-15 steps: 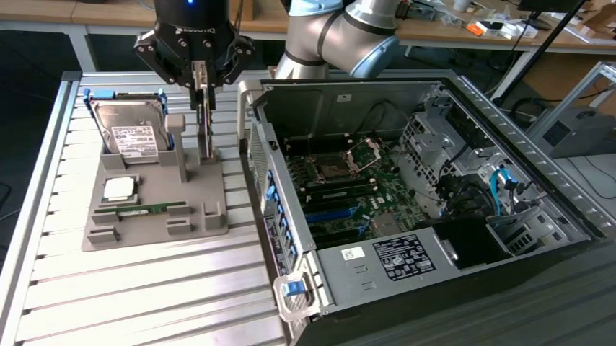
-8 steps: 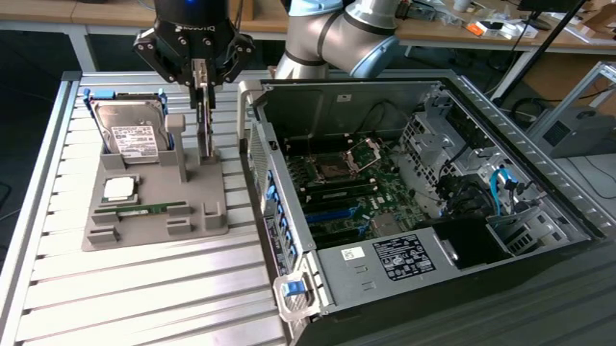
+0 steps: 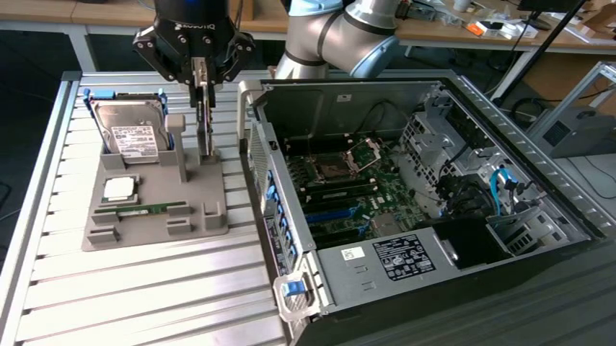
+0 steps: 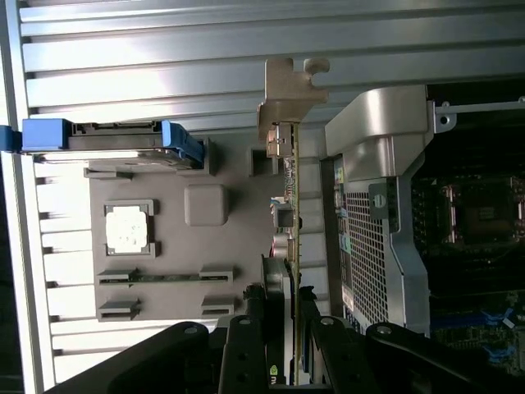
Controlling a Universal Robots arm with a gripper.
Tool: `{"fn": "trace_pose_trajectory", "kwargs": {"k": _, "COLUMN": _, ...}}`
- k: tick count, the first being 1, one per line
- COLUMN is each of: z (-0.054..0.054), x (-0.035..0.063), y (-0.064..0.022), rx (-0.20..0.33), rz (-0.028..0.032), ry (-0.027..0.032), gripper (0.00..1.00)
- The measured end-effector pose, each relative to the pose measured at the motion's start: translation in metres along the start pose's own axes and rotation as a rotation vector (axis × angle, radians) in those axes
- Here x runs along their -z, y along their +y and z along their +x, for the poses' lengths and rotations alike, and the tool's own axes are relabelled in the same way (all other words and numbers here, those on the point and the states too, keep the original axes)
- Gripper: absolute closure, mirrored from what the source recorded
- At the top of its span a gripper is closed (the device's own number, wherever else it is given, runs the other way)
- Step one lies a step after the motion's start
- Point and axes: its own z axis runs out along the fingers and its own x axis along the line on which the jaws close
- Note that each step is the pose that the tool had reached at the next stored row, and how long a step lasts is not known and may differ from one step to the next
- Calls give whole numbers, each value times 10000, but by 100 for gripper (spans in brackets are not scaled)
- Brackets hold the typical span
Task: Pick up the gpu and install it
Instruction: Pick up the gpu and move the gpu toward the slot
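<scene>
Ribbed alu table (image 3: 144,288) is carrying a grey holder (image 3: 144,227), left-centre of frame. Gripper (image 3: 200,72) is clamping the gpu (image 3: 204,122), which is standing upright in the holder, upper left. Pick-up step, prob. Lifting is calling for a straight pull, w/o snagging the posts.

Black pincer (image 3: 199,97), silver-bracketed gpu (image 3: 205,133), grey tray (image 3: 154,227), blue-railed hard drive (image 3: 133,130)

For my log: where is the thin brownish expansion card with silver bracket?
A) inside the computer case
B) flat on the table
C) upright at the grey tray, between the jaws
C: the expansion card stands upright at the grey tray, the jaws of the gripper closed on it.
</scene>
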Motion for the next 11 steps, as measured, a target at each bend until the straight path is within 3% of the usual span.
{"fn": "trace_pose_trajectory", "kwargs": {"k": 11, "z": 0, "x": 24, "y": 1, "rx": -1, "rz": -2, "ry": 0, "gripper": 73}}
